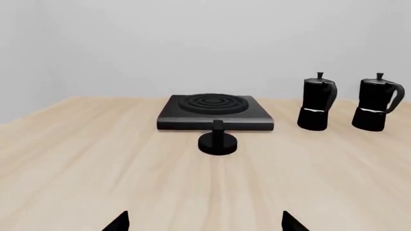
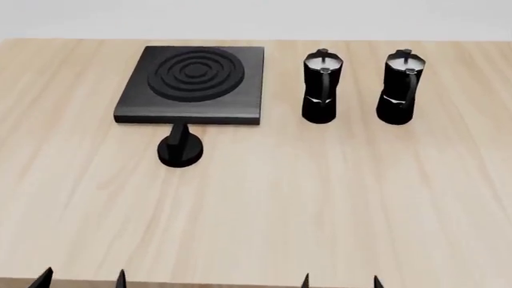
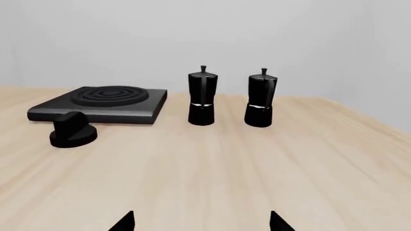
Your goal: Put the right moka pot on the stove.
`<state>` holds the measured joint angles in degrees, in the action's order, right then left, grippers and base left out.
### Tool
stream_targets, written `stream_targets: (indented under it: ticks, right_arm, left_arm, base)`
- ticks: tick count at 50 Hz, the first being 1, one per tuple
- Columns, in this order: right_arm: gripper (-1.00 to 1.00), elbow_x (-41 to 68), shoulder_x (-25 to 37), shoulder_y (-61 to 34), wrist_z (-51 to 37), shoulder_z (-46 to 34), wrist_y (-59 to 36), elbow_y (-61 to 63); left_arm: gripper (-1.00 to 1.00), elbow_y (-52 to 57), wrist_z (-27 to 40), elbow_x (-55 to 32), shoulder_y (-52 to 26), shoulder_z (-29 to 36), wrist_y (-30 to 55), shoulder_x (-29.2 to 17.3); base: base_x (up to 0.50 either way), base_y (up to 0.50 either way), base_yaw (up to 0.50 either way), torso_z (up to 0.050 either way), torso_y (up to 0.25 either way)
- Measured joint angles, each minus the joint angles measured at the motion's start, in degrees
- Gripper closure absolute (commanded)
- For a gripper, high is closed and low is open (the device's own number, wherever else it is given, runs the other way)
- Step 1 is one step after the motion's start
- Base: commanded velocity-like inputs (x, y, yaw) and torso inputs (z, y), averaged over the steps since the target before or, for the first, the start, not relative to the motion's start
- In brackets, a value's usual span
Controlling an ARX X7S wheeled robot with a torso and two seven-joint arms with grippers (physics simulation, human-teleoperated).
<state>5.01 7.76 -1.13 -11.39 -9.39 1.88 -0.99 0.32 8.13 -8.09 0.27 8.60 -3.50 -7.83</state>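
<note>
The right moka pot (image 2: pixel 399 89) stands upright at the back right of the wooden table, glossy black with a knobbed lid; it also shows in the right wrist view (image 3: pixel 260 98) and the left wrist view (image 1: pixel 378 103). The stove (image 2: pixel 193 83), a flat black slab with concentric rings, lies at the back left, also in the left wrist view (image 1: pixel 214 111) and right wrist view (image 3: pixel 101 103). My left gripper (image 2: pixel 80 279) and right gripper (image 2: pixel 340 281) sit at the table's near edge, both open and empty, far from the pots.
A second identical moka pot (image 2: pixel 321 88) stands between the stove and the right pot. A small black knob (image 2: pixel 180 147) sits just in front of the stove. The light wooden table (image 2: pixel 320 198) spreads between the grippers and the objects.
</note>
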Motion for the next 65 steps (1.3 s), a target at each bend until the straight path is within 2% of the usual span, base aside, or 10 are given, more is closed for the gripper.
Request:
stream_targets:
  ticks: [65]
  right_arm:
    - [-1.0,1.8,1.9,-0.7,-1.8,-2.9,1.7,-1.7]
  left_arm:
    - [-1.0,-0.3,2.5,-2.1,-0.3,2.3,-0.8,-2.0]
  base:
    - [0.12,0.06,0.0,0.0,0.0]
